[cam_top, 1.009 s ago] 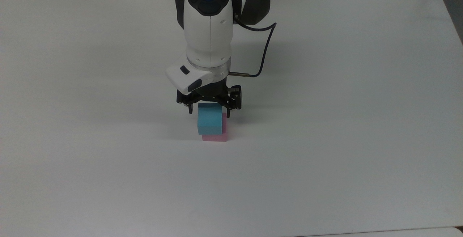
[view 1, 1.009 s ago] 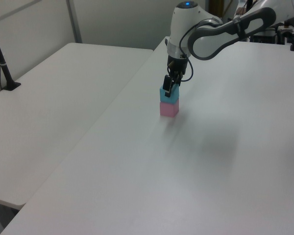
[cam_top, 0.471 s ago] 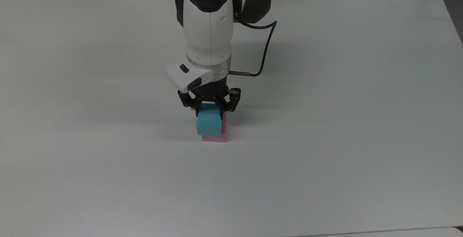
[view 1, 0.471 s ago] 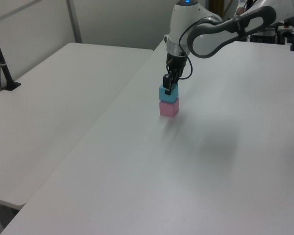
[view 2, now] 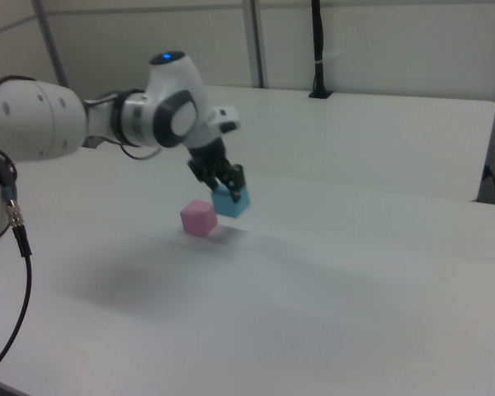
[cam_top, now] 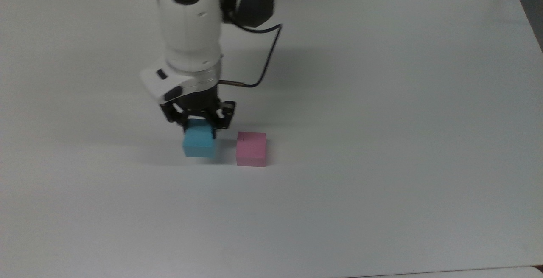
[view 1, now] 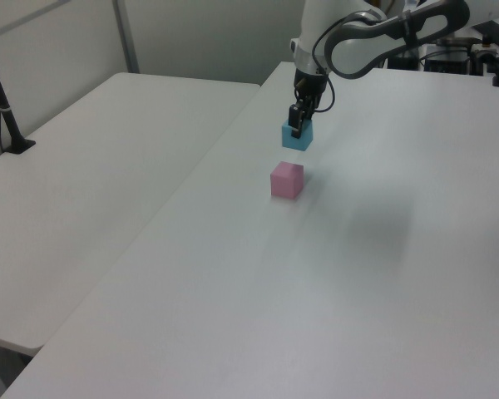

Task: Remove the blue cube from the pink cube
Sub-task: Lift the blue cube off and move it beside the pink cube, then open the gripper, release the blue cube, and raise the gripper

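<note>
end effector (cam_top: 198, 124) clamped on blue cube (cam_top: 198, 142), gripping its upper part, cube hanging clear of counter (cam_top: 382, 142). top view: blue cube to left of pink cube (cam_top: 251, 148), small gap btw them, not touching. left view: blue cube (view 1: 297, 135) up in air, above & beyond pink cube (view 1: 287, 179). pink cube sits flat on counter w/ tiny dark mark on top face. black cable (cam_top: 265, 63) loops off wrist.

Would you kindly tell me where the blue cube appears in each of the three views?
Top view: the blue cube is left of centre, held in the hand.
Left view: upper middle.
Right view: just left of centre.
Shared landmark: the pink cube sits apart beside it in every view.
</note>
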Controlling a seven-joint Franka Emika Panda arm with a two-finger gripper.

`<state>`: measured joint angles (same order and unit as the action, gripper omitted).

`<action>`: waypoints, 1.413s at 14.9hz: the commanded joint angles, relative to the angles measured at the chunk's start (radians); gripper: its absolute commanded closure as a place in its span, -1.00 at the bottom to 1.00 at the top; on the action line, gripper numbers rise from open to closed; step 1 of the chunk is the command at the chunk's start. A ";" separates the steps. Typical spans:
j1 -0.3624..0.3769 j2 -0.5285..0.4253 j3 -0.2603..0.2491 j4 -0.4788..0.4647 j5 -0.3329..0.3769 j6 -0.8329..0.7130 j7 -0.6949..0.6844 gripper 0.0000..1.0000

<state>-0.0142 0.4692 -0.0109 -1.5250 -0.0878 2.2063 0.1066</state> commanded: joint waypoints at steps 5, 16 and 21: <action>-0.093 0.060 -0.001 -0.020 -0.050 0.029 -0.059 -0.88; 0.106 -0.208 0.009 -0.021 -0.030 -0.311 0.172 -1.00; 0.111 -0.285 0.006 -0.032 -0.024 -0.468 0.160 -1.00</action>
<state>0.0962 0.2423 0.0061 -1.5075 -0.1243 1.7750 0.2616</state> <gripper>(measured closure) 0.000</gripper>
